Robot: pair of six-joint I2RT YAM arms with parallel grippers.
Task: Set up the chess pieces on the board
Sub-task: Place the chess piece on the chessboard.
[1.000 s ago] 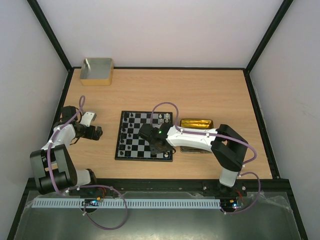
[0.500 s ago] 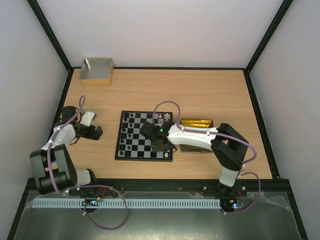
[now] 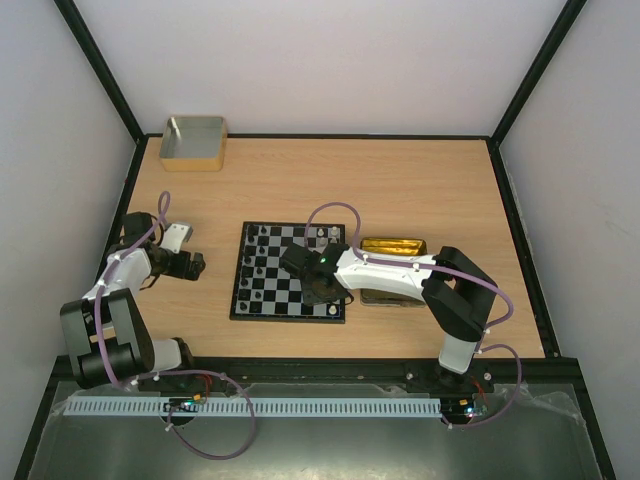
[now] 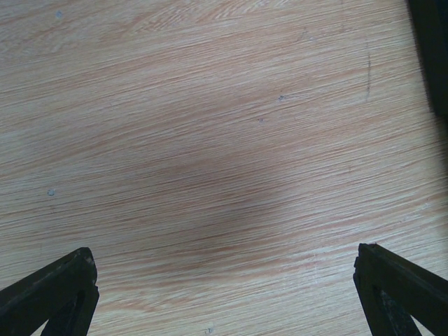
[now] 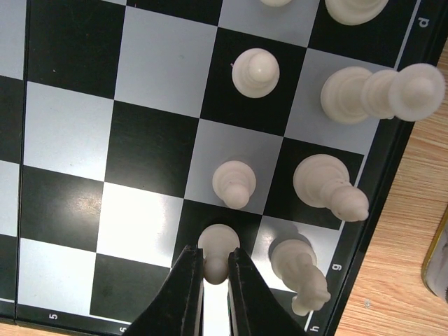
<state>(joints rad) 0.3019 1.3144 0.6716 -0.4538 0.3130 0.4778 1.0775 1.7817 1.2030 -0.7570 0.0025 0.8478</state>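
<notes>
right arm's last-second change: in the top view its wrist crept slightly up and right over the lower right part of the board (image 3: 262, 296), then stopped, with no visible move in the last half second. left arm hasn't budged. my read is that the right arm has settled over a square and is at the put-down, not in transit.

right gripper (image 5: 215, 260): jaws nearly closed, pinching the head of a cream pawn (image 5: 218, 240). it holds nothing else.

pawn location: bottom centre of the right wrist view, base on a black square near the board's lower edge. it sits in line with two more cream pawns (image 5: 234, 183) above it in frame, so it looks like it's filling the pawn rank.

pawn axis: long axis vertical, upright on its base, head up into the fingers. the lean toward the bottom of the frame looks like camera angle, not tilt.

left gripper (image 4: 224, 255): jaws spread fully and empty, hovering over bare table (image 4: 210, 140) at the left of the top view, well away from the board.

next is probably opening and lifting straight up, since the back-rank pieces (image 5: 329, 183) stand close on the right.
</notes>
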